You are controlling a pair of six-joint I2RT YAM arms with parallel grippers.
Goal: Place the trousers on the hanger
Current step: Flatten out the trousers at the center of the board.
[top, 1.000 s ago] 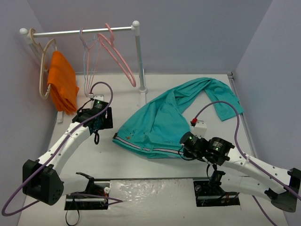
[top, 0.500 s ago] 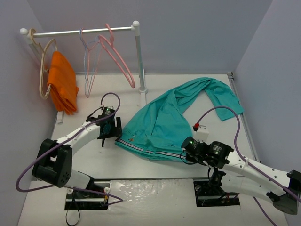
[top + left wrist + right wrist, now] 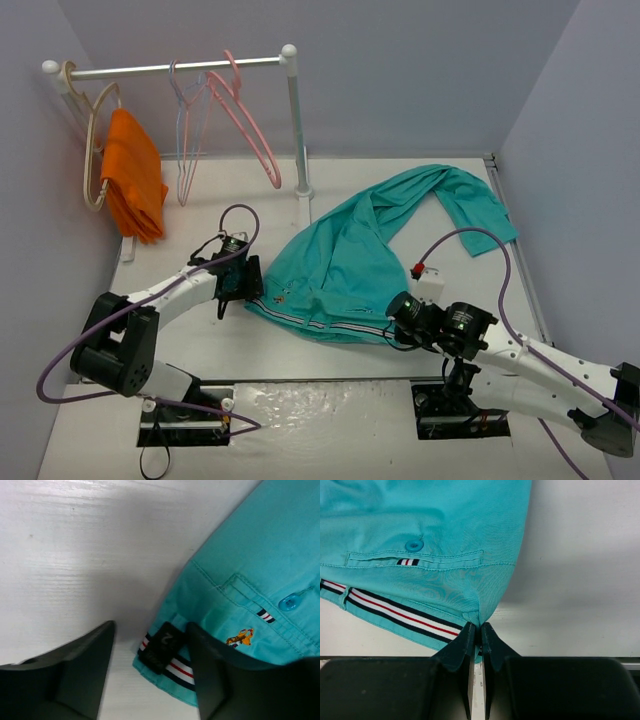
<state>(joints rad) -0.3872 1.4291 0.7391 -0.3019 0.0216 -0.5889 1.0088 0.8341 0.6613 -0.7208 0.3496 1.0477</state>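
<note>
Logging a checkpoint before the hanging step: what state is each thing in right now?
trousers: crumpled on the table, waistband toward the arms, not on any hanger.
hanger: hanging on the rail, bare.
left gripper: open, astride one waistband corner.
right gripper: shut on the other waistband corner.
orange cloth: draped on the beige hanger.
</note>
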